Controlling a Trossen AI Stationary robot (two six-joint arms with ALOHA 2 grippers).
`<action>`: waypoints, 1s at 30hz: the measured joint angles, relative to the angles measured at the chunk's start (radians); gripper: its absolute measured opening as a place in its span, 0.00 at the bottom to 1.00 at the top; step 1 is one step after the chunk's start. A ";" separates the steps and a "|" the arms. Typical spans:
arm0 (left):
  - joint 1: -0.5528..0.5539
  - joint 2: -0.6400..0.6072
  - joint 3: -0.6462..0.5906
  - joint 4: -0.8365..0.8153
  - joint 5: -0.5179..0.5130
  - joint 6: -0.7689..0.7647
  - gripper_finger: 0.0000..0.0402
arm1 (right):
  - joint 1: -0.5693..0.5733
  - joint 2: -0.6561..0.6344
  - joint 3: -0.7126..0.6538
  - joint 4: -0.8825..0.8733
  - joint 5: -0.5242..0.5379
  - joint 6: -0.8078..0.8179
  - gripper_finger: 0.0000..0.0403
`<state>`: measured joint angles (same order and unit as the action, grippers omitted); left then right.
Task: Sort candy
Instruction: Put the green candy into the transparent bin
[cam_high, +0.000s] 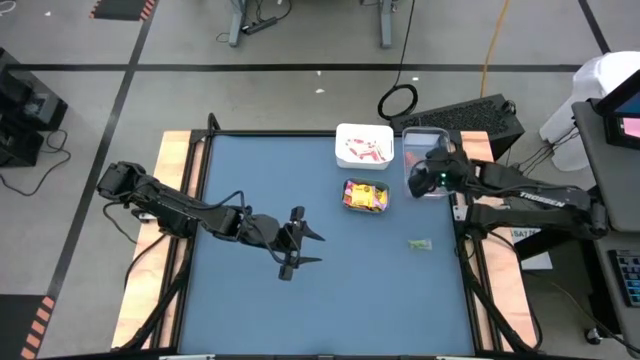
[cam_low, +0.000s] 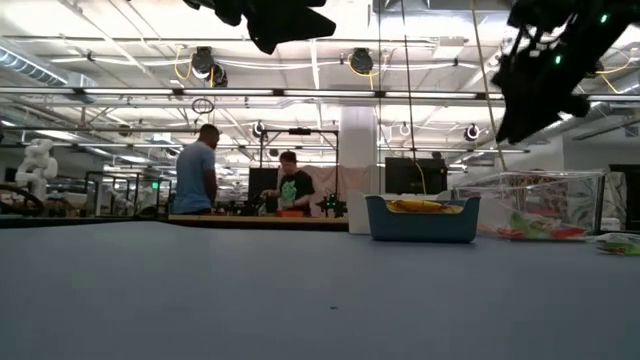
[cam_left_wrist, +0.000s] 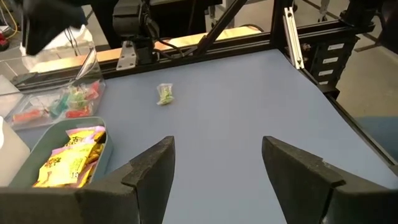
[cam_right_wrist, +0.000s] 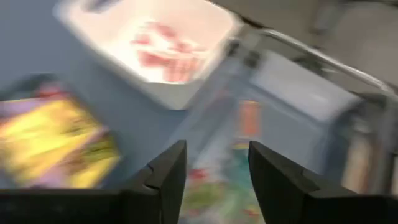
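Overhead: blue table mat (cam_high: 300, 310) with three containers grouped near the far right corner. White tub (cam_high: 364, 146) holding pink-white stick candy (cam_high: 366, 150); just in front of it, teal tub (cam_high: 367, 196) filled with yellow square packets (cam_high: 366, 198); to the right, clear container (cam_high: 425, 160) with red and green wrapped pieces (cam_left_wrist: 68, 102) inside, seen best from the left wrist. Right gripper (cam_right_wrist: 211, 180) poised directly above the clear container, fingers apart with nothing visible between them, candy blurred below. One loose green wrapped candy (cam_high: 420, 244) lying alone on the mat, nearer the front than the tubs, well apart from the right gripper and close to the table's right edge. Left gripper (cam_high: 300, 243) parked near the middle of the mat, fingers spread wide and empty, aimed toward the table's right side, with the loose green piece far across the mat from it. From table height, only the teal tub's side and a sliver of yellow above its rim on show; clear container in view below the right arm; white tub hard to pick out there. Two people (cam_low: 240, 180) standing far back in the room. Right wrist view heavily smeared, so individual sweets in the clear container impossible to separate.
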<state>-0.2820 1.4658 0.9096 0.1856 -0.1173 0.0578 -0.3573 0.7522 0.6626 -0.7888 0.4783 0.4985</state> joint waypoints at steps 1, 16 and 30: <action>0.000 0.000 0.000 -0.004 0.000 0.000 0.61 | 0.018 -0.011 0.019 -0.007 -0.042 -0.003 0.41; -0.015 0.000 0.000 -0.012 0.000 -0.156 0.61 | 0.705 0.014 0.066 0.057 -0.067 0.025 0.42; -0.094 0.000 0.000 -0.010 -0.049 -0.182 0.61 | 1.118 0.316 0.066 0.049 -0.064 0.213 0.42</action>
<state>-0.3759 1.4658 0.9096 0.1753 -0.1666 -0.1242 0.7611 1.0677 0.7284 -0.7401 0.4142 0.7110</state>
